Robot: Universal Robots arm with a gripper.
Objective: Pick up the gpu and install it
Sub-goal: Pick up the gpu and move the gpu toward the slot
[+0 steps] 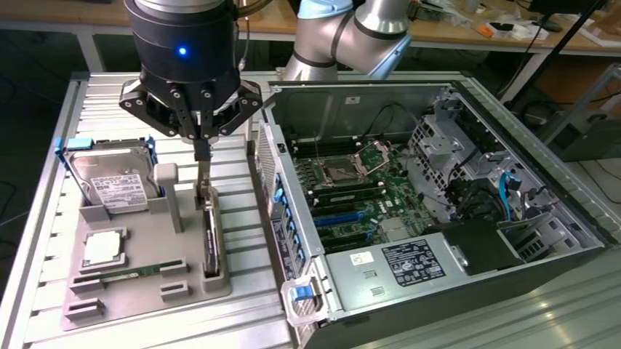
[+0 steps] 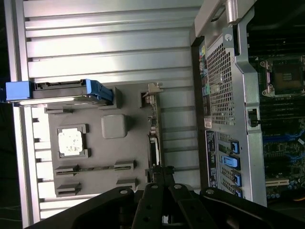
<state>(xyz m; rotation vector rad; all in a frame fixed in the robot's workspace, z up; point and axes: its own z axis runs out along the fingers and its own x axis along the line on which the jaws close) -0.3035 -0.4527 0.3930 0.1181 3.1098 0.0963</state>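
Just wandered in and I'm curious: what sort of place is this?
Probably a robotics lab or workshop: a robot arm hangs over a grey tray of computer parts beside an open computer case, with cluttered workbenches behind.

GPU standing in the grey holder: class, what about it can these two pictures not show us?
- Faces of the gpu: the exterior view sees it edge-on, so both flat sides are hidden.
- Its end under the gripper: in the wrist view, covered by the gripper's black body.
- Its bottom edge: sunk in the holder slot.
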